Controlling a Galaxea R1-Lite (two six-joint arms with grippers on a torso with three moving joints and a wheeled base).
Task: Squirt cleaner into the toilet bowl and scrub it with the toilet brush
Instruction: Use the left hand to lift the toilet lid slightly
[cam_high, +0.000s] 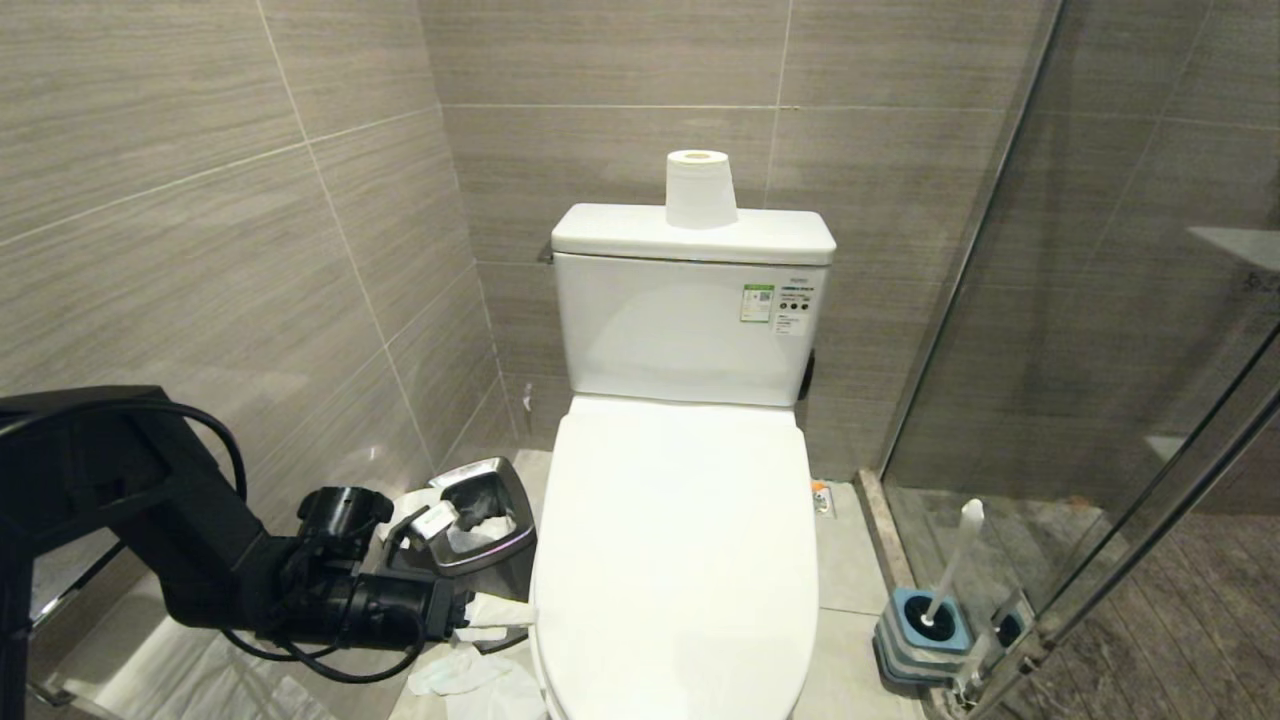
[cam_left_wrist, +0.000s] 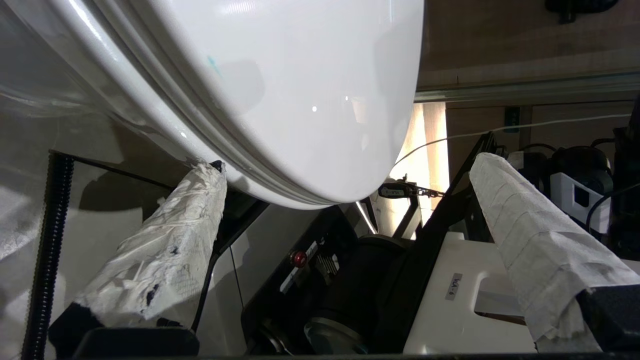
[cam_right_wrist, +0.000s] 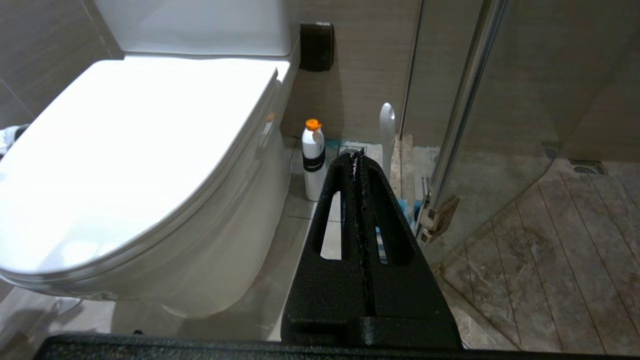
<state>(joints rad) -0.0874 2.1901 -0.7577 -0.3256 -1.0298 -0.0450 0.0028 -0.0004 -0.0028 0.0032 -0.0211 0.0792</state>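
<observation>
Reaching low beside the closed white plastic lid (cam_high: 680, 540) of the glossy ceramic toilet bowl (cam_right_wrist: 215, 270), the left gripper (cam_left_wrist: 345, 185) spreads its paper-wrapped fingers (cam_left_wrist: 165, 250) wide, seemingly to lift it, while the right gripper (cam_right_wrist: 357, 157) idles shut.

— Where does everything sit around the toilet bowl (cam_high: 680, 560)?

— It stands against the back wall with its lid down; the tank (cam_high: 690, 320) rises behind it, and a paper roll (cam_high: 700, 188) stands on the tank's top. The waste bin (cam_high: 487, 525) is on the floor just left of the bowl, with crumpled paper (cam_high: 470, 675) in front of it.

— And the right side?

— The toilet brush (cam_high: 950, 565) stands upright in its holder (cam_high: 925, 625) on the floor, beside the glass partition (cam_high: 1100, 350). A bottle (cam_right_wrist: 313, 157) stands between bowl and brush, nearer the wall.

— The arm?

— The left claw (cam_high: 490, 620) lies low at the bowl's left rim — touching it, I think.
</observation>
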